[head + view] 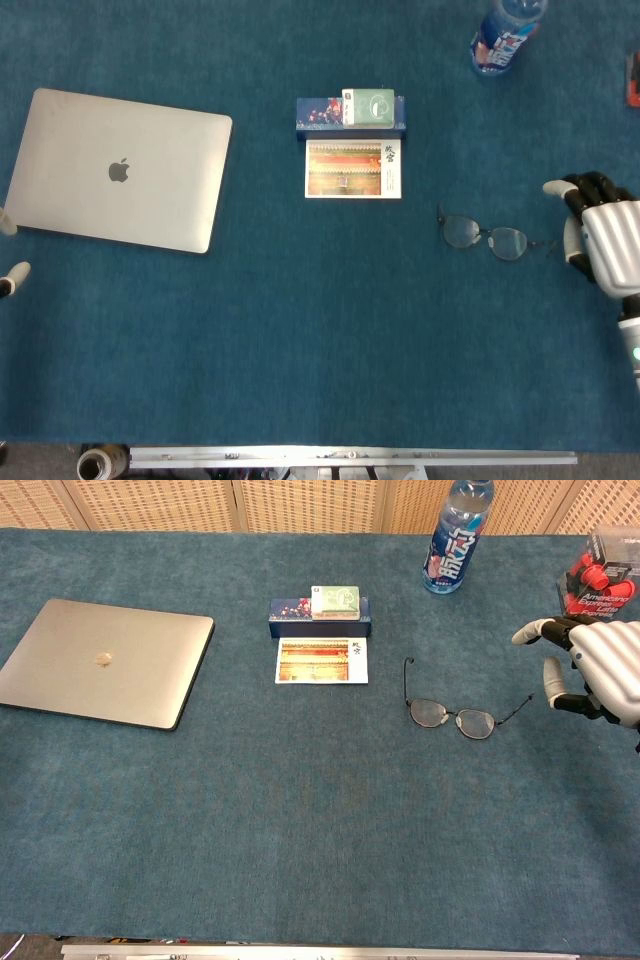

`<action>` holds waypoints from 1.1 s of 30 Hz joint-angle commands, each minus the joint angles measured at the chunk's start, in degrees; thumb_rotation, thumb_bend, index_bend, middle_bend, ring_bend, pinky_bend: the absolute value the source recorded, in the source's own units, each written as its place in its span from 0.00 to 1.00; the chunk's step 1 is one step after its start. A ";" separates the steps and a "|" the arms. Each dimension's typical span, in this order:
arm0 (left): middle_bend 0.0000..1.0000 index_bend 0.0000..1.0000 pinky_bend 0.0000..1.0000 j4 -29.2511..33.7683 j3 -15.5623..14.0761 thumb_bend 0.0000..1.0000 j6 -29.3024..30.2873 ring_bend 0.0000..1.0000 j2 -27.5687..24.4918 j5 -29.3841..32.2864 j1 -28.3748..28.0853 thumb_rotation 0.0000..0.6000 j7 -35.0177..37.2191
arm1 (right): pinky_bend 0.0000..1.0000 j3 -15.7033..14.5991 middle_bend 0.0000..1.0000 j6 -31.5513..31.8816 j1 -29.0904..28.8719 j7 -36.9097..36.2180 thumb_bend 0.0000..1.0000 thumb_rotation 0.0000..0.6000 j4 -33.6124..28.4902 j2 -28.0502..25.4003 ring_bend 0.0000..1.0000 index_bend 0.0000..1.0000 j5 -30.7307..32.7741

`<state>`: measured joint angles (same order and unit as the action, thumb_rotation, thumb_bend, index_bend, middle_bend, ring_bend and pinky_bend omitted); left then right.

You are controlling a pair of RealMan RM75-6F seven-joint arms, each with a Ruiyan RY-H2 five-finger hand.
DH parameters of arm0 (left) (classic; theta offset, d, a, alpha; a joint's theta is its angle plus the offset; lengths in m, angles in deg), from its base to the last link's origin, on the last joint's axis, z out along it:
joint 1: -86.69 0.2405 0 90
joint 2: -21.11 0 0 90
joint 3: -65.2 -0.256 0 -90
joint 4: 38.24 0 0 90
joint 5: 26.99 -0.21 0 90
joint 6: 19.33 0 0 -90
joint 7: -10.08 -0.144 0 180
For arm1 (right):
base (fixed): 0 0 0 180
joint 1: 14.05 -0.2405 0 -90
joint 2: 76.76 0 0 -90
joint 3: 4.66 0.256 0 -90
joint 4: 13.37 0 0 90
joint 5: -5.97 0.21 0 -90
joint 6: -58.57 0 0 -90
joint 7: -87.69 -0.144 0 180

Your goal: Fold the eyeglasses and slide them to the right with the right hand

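Presently we list the following on the blue-covered table. Item one: the eyeglasses, lying unfolded right of centre, both temples swung out, lenses toward the near side. Item two: our right hand, just right of the eyeglasses and not touching them, its fingers spread and holding nothing. Item three: our left hand, seen only as pale fingertips at the far left edge of the head view; we cannot tell whether it is released or clenched. Item four: a closed silver laptop on the left. Item five: a picture postcard at the centre, with a dark blue box just beyond it and a small green pack resting on that box. Item six: a water bottle upright at the far right. Item seven: a clear container with red contents at the right edge, beyond our right hand.
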<state>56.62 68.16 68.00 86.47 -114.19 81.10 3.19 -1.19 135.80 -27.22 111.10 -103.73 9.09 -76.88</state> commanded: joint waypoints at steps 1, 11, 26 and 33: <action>0.48 0.50 0.54 0.08 0.01 0.00 0.04 0.35 0.03 -0.05 0.00 1.00 -0.08 | 0.45 0.01 0.32 -0.07 -0.02 0.01 0.69 1.00 0.07 0.09 0.24 0.31 0.13; 0.48 0.50 0.54 -0.05 0.06 0.00 -0.09 0.35 0.04 0.08 -0.03 1.00 0.05 | 0.45 0.49 0.32 -0.87 -0.97 -0.80 0.68 1.00 1.03 1.64 0.24 0.31 0.25; 0.48 0.50 0.54 -0.33 -0.09 0.00 0.13 0.35 0.00 0.10 0.28 1.00 0.72 | 0.45 0.93 0.32 -2.06 -2.41 -1.93 0.52 1.00 3.99 4.24 0.24 0.31 0.45; 0.48 0.50 0.54 -0.66 -0.18 0.00 0.02 0.35 0.16 0.25 0.39 1.00 1.00 | 0.45 1.20 0.32 -2.31 -3.12 -3.42 0.50 1.00 6.71 5.74 0.24 0.31 0.16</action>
<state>55.97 67.98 68.04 86.62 -113.94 81.49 4.17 -0.08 133.54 -30.15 108.07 -97.53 14.49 -76.62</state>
